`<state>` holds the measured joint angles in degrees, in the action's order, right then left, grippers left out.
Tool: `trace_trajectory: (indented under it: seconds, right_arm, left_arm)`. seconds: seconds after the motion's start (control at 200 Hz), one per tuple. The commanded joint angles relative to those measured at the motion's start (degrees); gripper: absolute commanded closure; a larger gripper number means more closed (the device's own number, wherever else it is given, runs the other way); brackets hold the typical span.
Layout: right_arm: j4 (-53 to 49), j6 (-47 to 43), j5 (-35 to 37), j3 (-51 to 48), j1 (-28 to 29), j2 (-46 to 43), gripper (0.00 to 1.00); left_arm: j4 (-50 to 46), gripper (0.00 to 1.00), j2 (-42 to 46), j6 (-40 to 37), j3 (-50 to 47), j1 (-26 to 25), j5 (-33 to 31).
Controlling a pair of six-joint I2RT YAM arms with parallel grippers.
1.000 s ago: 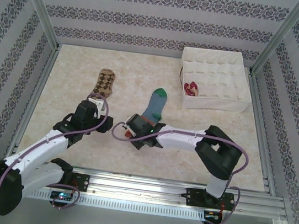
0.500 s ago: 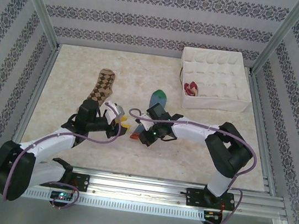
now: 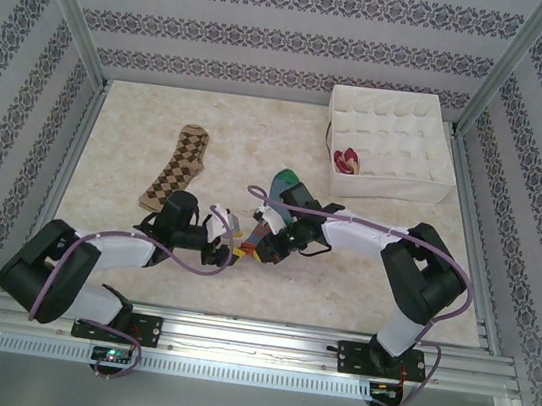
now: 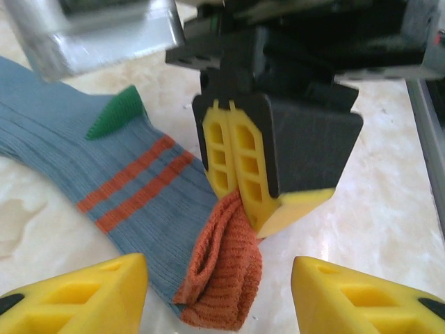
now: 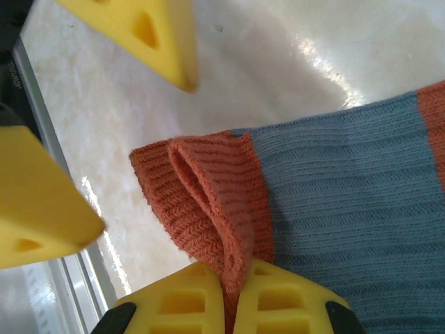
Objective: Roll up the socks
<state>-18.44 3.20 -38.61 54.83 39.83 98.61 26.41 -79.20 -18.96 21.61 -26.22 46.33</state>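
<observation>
The striped sock (image 4: 132, 188) lies on the table, blue with orange bands and a green heel; in the top view its teal toe (image 3: 284, 179) shows beyond the right wrist. My right gripper (image 5: 233, 296) is shut on the sock's folded orange cuff (image 5: 201, 188), pinching its edge. My left gripper (image 4: 219, 299) faces it, open, with one yellow fingertip (image 4: 83, 292) on each side of the cuff and neither touching it. The two grippers meet near the table's front middle (image 3: 245, 245). The argyle sock (image 3: 177, 165) lies flat at the left. A peach and red sock (image 3: 347, 159) sits in the box.
A white divided organizer box (image 3: 390, 144) stands at the back right. Patterned walls and metal frame posts enclose the marble-look table (image 3: 141, 124). A metal rail (image 3: 252, 337) runs along the front edge behind the arm bases.
My left arm has swung right along the table to the cuff, and its jaws have opened wider. My right gripper, still pinching the cuff, has shifted only a little.
</observation>
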Motion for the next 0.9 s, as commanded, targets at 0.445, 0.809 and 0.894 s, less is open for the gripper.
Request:
trace_trajectory:
  seconds: [0.445, 0.809, 0.894]
  right_arm:
    - [-2.12, 0.53, -4.11, -0.59, -1.61, -0.50, 0.94]
    - [6.91, 8.76, 5.29, -9.60, -6.52, -8.24, 0.50]
    - [7.82, 9.43, 7.49, -10.98, -6.52, -9.54, 0.50]
  left_arm:
    - [2.87, 0.88, -9.37, -0.38, 5.03, -3.87, 4.99]
    - [-10.91, 1.00, -15.03, 9.72, 13.76, -4.29, 3.73]
    - [-13.79, 1.00, -15.92, 12.30, 15.39, -4.41, 2.04]
